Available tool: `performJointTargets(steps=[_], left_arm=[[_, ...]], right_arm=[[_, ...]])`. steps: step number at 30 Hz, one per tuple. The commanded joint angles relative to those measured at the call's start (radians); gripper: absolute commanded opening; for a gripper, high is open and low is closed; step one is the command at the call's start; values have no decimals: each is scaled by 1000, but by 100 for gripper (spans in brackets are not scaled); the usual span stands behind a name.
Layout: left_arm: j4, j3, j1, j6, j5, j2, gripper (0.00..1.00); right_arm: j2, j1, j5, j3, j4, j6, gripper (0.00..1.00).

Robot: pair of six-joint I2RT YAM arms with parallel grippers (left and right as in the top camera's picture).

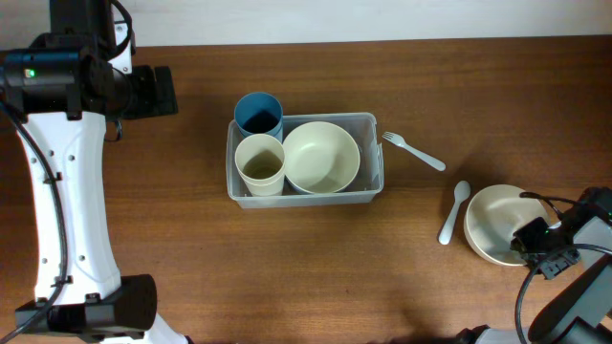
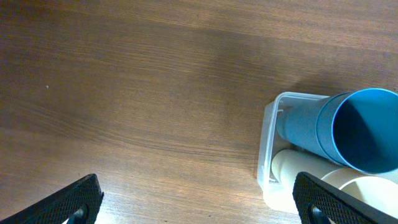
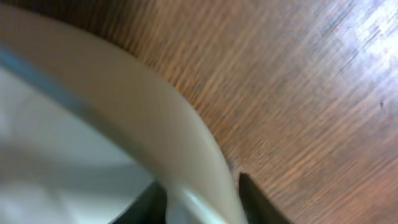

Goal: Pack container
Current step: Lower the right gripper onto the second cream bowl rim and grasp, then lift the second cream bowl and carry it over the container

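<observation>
The clear container stands mid-table holding a blue cup, a cream cup and a cream bowl. A second cream bowl sits on the table at the far right. My right gripper grips its near rim; in the right wrist view the bowl's wall runs between the jaws of the gripper, one finger inside and one outside. My left gripper hangs wide open over bare wood left of the container, holding nothing.
A white fork lies just right of the container. A white spoon lies beside the right-hand bowl, on its left. The blue cup leans in the container's far left corner.
</observation>
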Motion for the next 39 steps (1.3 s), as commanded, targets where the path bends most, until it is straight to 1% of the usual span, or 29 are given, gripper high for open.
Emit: performJointTargets(steps=[1, 5, 12, 17, 22, 29, 31, 33, 34, 39], left_arm=[[0, -1, 4, -6, -10, -2, 100], [0, -1, 4, -6, -10, -2, 100], [0, -1, 4, -6, -10, -2, 100], [0, -1, 4, -6, -10, -2, 100], [0, -1, 4, -6, -10, -2, 100], [0, -1, 4, -6, -10, -2, 100], [0, -1, 4, -6, -10, -2, 100], [0, -1, 4, -6, -10, -2, 100], [0, -1, 4, -6, -10, -2, 100], [0, -1, 4, -6, -10, -2, 100]], right_arm=[[4, -5, -18, -5, 7, 11, 19], [4, -6, -17, -5, 10, 11, 4], [4, -6, -23, -3, 13, 40, 4], [3, -6, -91, 24, 13, 44, 4], [3, -6, -153, 76, -5, 43, 4], [1, -6, -188, 191, -68, 32, 4], [1, -6, -268, 223, -75, -16, 4], [-1, -6, -392, 247, -74, -61, 4], [-2, -5, -515, 263, -70, -102, 4], [-2, 24, -848, 307, -85, -226, 4]])
